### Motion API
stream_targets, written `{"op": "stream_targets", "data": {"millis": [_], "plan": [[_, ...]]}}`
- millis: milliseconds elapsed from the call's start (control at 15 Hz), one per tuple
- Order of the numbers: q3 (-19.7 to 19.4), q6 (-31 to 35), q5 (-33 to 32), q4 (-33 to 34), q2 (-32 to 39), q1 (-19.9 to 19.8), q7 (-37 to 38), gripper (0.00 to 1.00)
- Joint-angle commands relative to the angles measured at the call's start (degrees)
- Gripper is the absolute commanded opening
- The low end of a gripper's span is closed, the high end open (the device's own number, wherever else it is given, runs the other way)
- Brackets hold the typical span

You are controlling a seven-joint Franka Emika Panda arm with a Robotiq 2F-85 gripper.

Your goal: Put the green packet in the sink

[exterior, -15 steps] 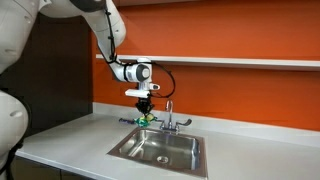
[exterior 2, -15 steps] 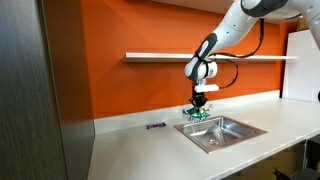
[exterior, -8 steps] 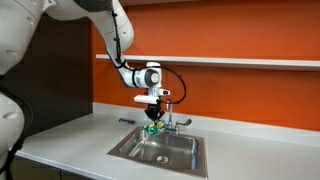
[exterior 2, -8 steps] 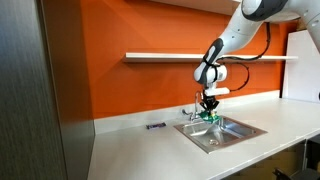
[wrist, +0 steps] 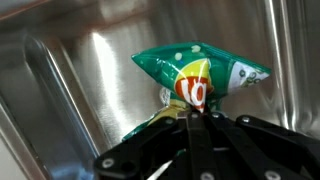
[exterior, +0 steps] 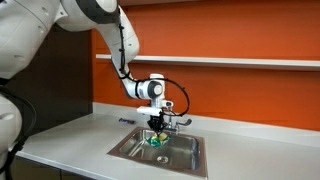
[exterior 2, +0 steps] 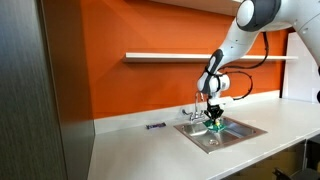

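The green packet hangs from my gripper, whose black fingers are shut on its lower edge in the wrist view. In both exterior views the packet is held low over the steel sink, inside the basin opening. The gripper points straight down above it. Behind the packet the wrist view shows the shiny sink bottom.
A faucet stands at the back rim of the sink. A small dark object lies on the white counter by the orange wall. A shelf runs along the wall above.
My gripper has moved with the green packet from the sink's back corner over the basin and come down lower into it.
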Motion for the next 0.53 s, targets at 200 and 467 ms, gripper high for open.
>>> {"op": "stream_targets", "data": {"millis": [200, 467], "plan": [[1.2, 3.2, 0.3, -0.5, 3.9, -1.2, 0.7, 0.0], [1.5, 5.0, 0.5, -1.1, 5.8, -1.2, 0.6, 0.0]]}}
